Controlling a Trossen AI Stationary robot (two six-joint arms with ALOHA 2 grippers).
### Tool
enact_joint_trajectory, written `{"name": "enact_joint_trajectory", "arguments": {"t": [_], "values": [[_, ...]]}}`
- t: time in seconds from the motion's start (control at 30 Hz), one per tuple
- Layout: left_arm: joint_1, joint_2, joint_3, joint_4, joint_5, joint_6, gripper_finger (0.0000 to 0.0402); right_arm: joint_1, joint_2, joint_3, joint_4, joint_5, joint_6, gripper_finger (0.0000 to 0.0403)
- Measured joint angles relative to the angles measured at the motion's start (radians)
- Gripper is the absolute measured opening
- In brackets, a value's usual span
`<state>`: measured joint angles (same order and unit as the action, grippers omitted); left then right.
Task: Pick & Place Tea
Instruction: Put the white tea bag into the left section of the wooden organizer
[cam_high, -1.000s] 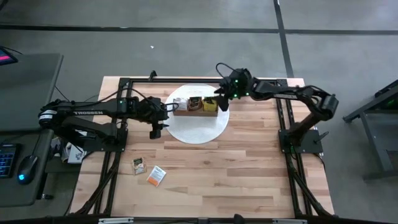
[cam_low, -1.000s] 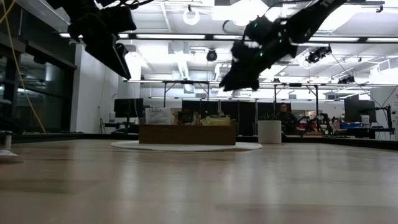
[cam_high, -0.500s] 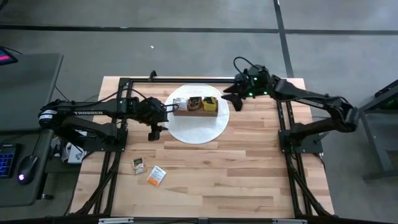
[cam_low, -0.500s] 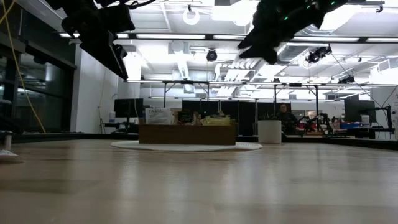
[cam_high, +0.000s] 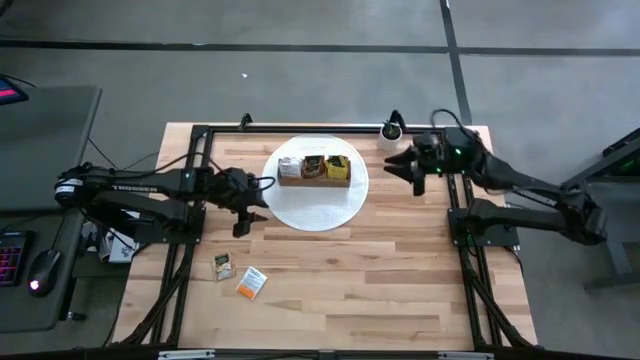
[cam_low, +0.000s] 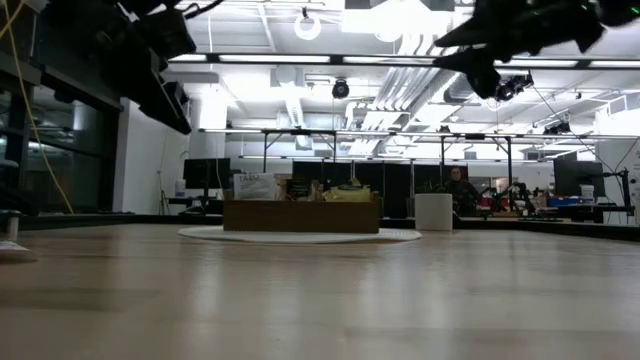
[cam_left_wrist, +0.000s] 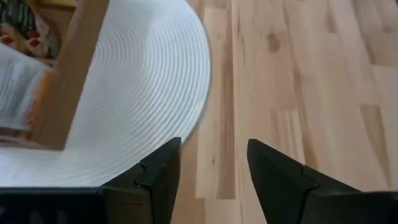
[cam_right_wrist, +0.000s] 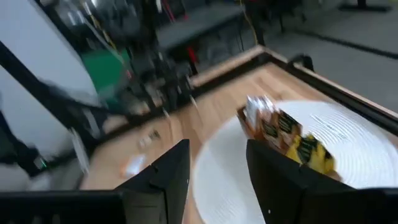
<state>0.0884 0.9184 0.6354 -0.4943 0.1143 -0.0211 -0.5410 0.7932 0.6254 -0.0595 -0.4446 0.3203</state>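
Note:
The brown wooden box (cam_high: 315, 172) stands on a round white mat (cam_high: 320, 200) at the table's far middle, with tea sachets (cam_high: 338, 165) upright in its compartments. Two loose tea sachets lie flat on the bare wood at the near left: a green-tan one (cam_high: 222, 265) and a white-orange one (cam_high: 252, 282). My left gripper (cam_high: 239, 228) hangs open over bare wood just off the mat's left edge (cam_left_wrist: 186, 124), with nothing between its fingers. My right gripper (cam_high: 393, 163) is open and held high to the right of the mat, pointing back at the box (cam_right_wrist: 283, 135).
A small white cup (cam_high: 390, 130) stands at the far edge, right of the mat. A black frame (cam_high: 300, 128) runs around the table's far and side edges. Bare wood lies between the mat and the loose sachets, and across the near half.
My right gripper has drawn back from the box's right end toward the table's right edge and has risen, tipping closer to level. My left gripper has sunk a little and shifted toward the near left, off the mat's edge. The box and the sachets have kept still.

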Motion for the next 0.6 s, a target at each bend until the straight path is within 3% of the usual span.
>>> {"name": "enact_joint_trajectory", "arguments": {"t": [0.23,0.47,0.6], "values": [[-0.069,-0.001,-0.001,0.06,-0.041,-0.015,0.0183,0.068,-0.165,-0.272,0.374,0.072,0.234,0.0153],[-0.118,-0.001,-0.001,0.083,-0.084,-0.022,0.0183,0.262,-0.193,-0.396,0.541,0.264,0.285,0.0153],[-0.123,-0.001,-0.001,0.082,-0.116,-0.033,0.0183,0.391,-0.193,-0.422,0.575,0.427,0.242,0.0153]]}}
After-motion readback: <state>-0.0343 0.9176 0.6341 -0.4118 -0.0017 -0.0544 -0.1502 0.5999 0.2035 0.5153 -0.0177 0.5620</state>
